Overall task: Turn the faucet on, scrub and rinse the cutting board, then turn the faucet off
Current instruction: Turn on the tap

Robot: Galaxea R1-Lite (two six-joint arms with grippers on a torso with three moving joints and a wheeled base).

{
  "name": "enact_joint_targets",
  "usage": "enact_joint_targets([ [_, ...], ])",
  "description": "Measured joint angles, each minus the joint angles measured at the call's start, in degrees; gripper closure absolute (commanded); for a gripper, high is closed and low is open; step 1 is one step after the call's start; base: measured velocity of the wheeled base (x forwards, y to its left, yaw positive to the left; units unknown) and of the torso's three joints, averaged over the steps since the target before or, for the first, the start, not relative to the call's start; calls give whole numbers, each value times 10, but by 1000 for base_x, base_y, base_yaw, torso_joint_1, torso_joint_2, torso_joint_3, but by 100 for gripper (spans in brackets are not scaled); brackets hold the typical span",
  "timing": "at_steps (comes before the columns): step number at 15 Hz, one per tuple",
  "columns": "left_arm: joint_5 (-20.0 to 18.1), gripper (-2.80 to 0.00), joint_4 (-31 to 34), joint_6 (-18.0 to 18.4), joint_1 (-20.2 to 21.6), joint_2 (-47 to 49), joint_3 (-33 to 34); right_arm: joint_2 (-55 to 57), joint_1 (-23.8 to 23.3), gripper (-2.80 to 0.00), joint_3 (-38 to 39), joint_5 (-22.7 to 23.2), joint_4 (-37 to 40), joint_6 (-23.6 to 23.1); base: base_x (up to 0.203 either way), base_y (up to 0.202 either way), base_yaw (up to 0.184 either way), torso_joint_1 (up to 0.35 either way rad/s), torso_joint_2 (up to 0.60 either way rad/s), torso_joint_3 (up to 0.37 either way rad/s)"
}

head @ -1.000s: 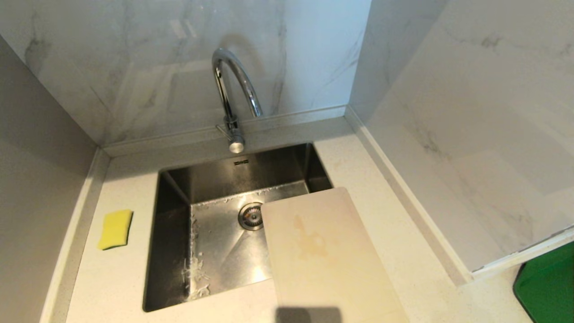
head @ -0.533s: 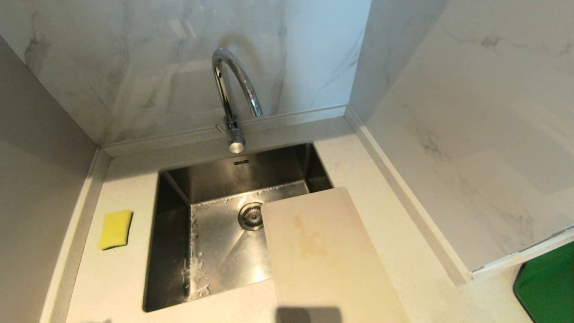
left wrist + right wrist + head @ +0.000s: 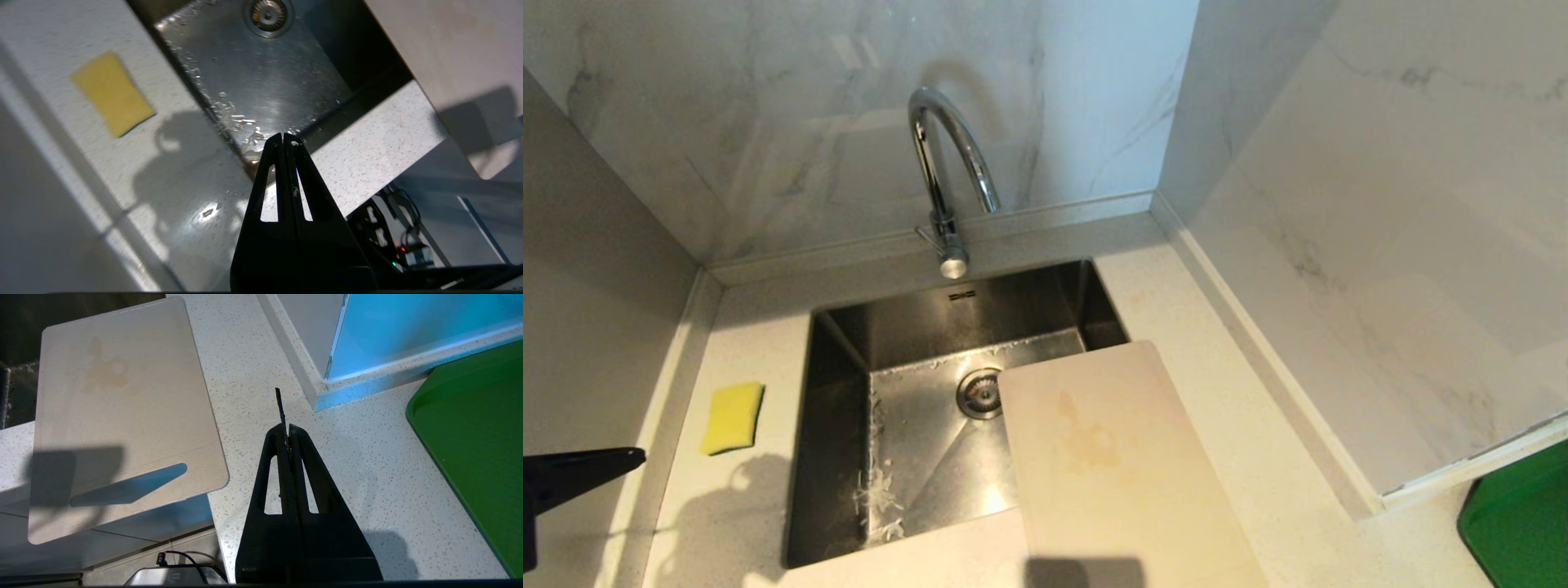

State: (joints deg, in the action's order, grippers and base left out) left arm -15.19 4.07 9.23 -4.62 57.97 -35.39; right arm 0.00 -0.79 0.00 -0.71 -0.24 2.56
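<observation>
The chrome faucet point(image 3: 947, 175) stands behind the sink, its small lever point(image 3: 928, 237) at the base, and no water shows at the spout. The cream cutting board point(image 3: 1119, 465) lies flat over the sink's right front corner, with a yellowish stain on it; its handle slot point(image 3: 128, 485) overhangs the counter's front edge. My left gripper point(image 3: 637, 456) hovers shut and empty above the counter's front left, near the sink's front left corner point(image 3: 283, 139). My right gripper point(image 3: 288, 430) is shut over bare counter to the right of the board point(image 3: 118, 408); a thin dark strip sticks out between its tips.
A yellow sponge point(image 3: 734, 416) lies on the counter left of the steel sink point(image 3: 829, 457), also seen as the sponge point(image 3: 112, 94) in the left wrist view. Water drops dot the sink floor mostly along its left side. A green mat point(image 3: 1519, 523) lies far right. Marble walls close in behind and right.
My left gripper has risen into the head view at the lower left edge, and its shadow now falls on the counter below the sponge. Everything else is unmoved.
</observation>
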Motion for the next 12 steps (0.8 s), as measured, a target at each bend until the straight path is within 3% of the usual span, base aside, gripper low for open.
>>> enact_joint_targets([
  [3, -1, 0, 0, -4, -37, 116, -86, 0, 0, 0, 0, 0, 0, 0, 0, 0, 0, 0, 0, 0],
  [8, 13, 0, 10, -42, -82, 296, -281, 0, 0, 0, 0, 0, 0, 0, 0, 0, 0, 0, 0, 0],
  [12, 50, 0, 90, -53, -90, 389, -418, 0, 0, 0, 0, 0, 0, 0, 0, 0, 0, 0, 0, 0],
])
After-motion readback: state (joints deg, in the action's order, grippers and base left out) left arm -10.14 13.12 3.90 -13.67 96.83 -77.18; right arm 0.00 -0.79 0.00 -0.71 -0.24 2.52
